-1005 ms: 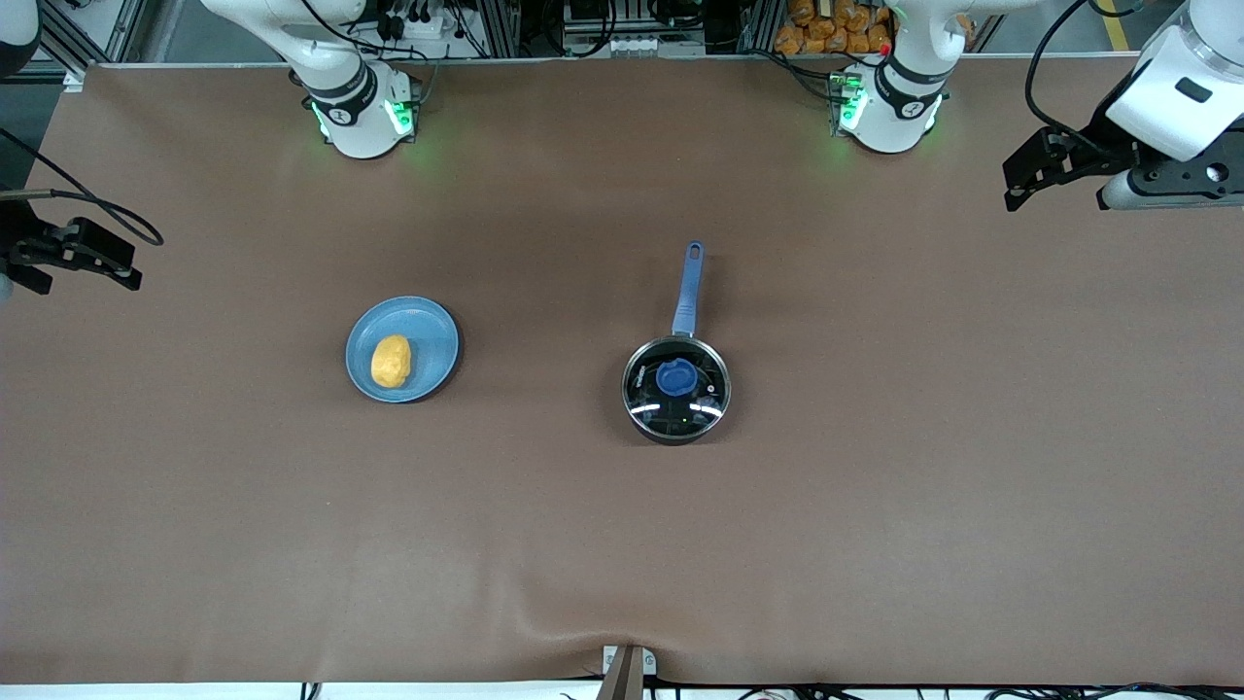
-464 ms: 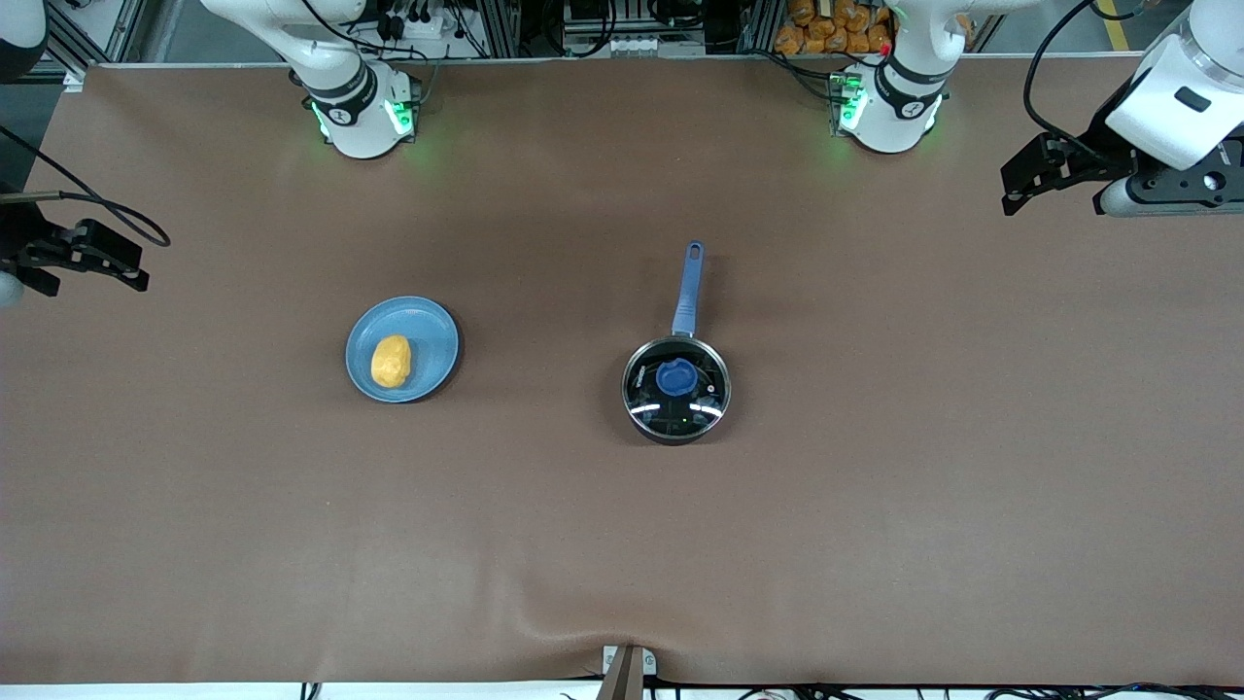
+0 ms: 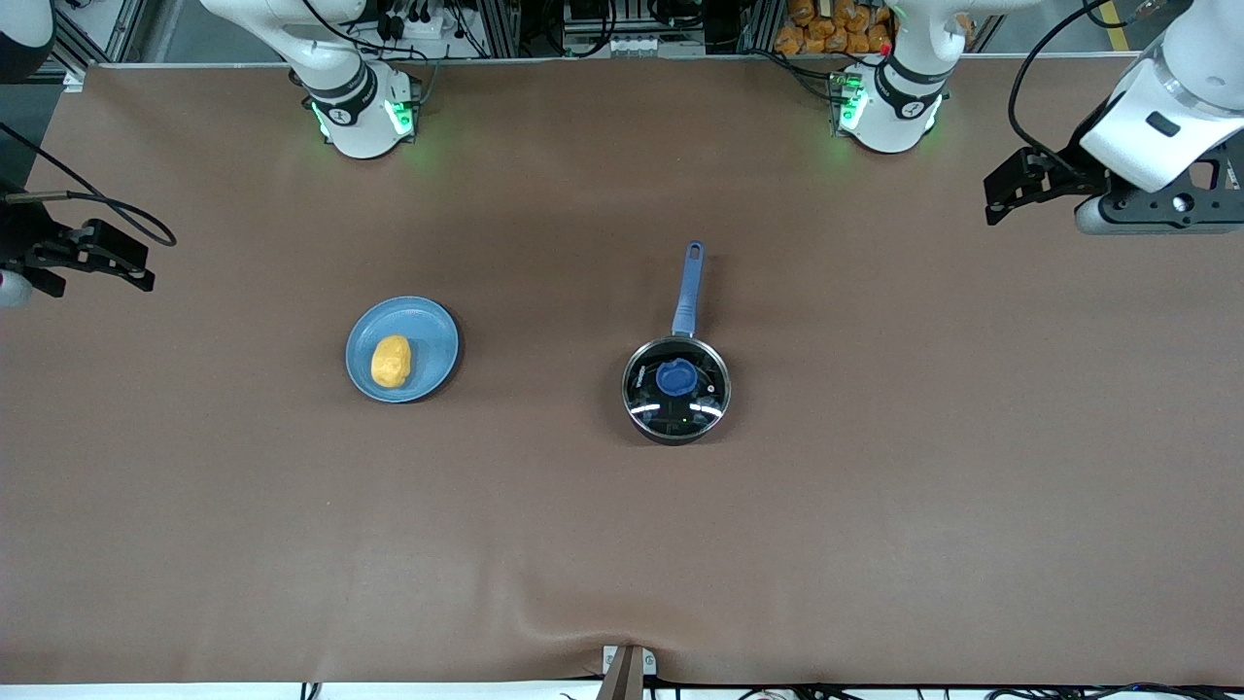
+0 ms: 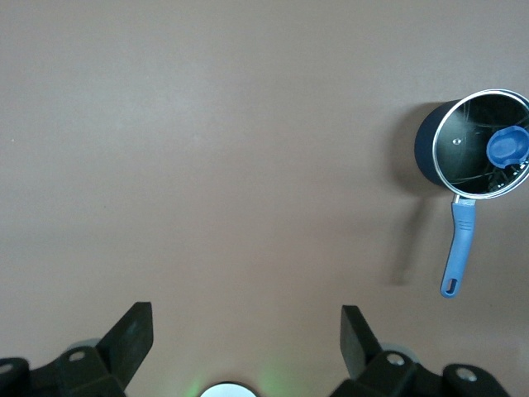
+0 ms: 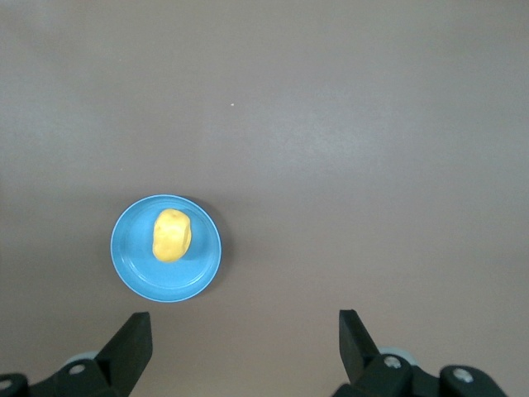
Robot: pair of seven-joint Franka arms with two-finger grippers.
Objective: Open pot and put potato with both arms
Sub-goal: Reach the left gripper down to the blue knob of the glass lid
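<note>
With both grippers spread and empty, left gripper (image 4: 240, 343) over bare table (image 3: 875, 506) at its arm's end, right gripper (image 5: 240, 343) likewise, the lidded pot (image 3: 675, 389) is noted mid-table, its fragile glass lid judged best lifted by the knob (image 3: 675, 376), the firm potato (image 3: 391, 361) on the plate (image 3: 432, 335) pinched across its width.

2 white arms with dark grey joint rings; each base (image 3: 362, 115) carries green indicator lights and a small round dark marking. Black cables loop along the right arm's wrist (image 3: 68, 248) and the left arm's white forearm (image 3: 1152, 117). Black 2-finger grippers: left gripper (image 4: 246, 343), right gripper (image 5: 245, 346), with round silver screws on their mounts.
</note>
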